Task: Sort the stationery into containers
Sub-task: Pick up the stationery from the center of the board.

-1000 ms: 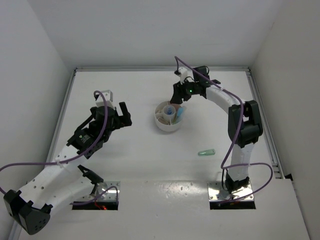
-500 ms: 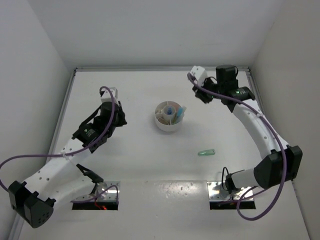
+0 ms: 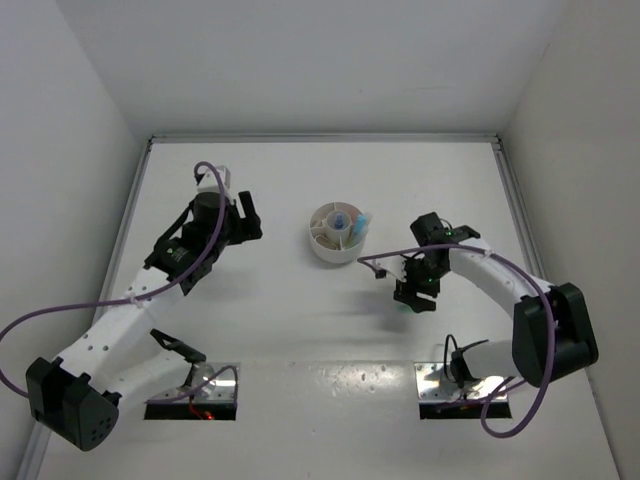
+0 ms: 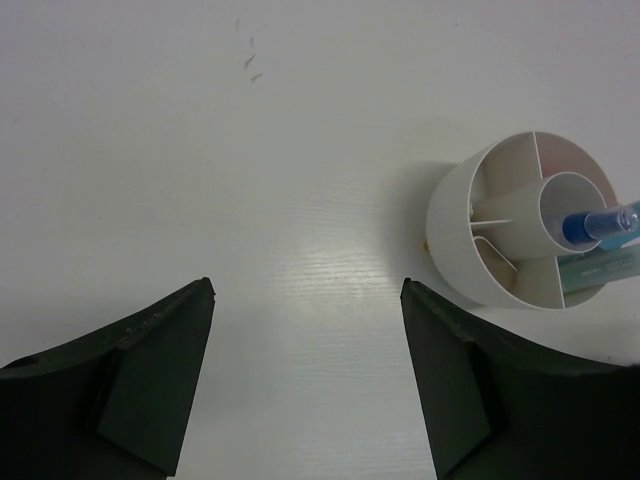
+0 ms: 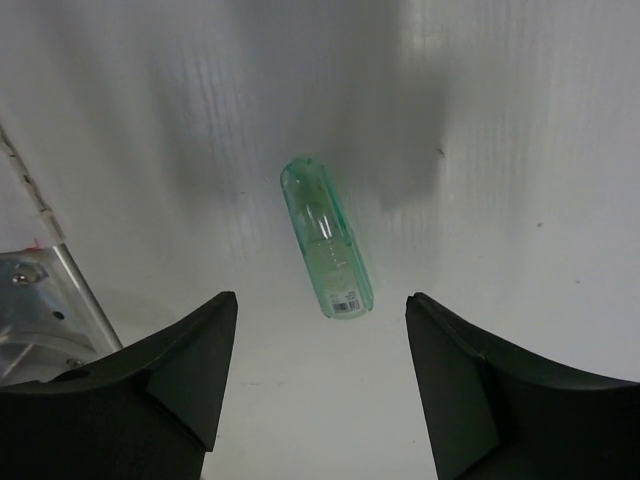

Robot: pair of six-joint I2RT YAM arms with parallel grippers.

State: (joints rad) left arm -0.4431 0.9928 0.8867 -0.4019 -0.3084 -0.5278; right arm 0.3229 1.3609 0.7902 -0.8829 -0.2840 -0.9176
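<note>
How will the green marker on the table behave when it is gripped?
The green marker looks round and smooth, so it may roll or slip if nudged. It seems to be rigid plastic, small and probably light, and it lies flat.

A white counter (image 3: pixel 300 330), evenly lit, boxed by plain white walls (image 3: pixel 320 60) at back, left and right; a thin grey rail (image 3: pixel 320 138) runs along its far edge

Translucent green marker (image 5: pixel 327 240), white bowl (image 4: pixel 452 232), blue-clear pen (image 4: pixel 588 223), plain white table (image 4: pixel 250 200).
</note>
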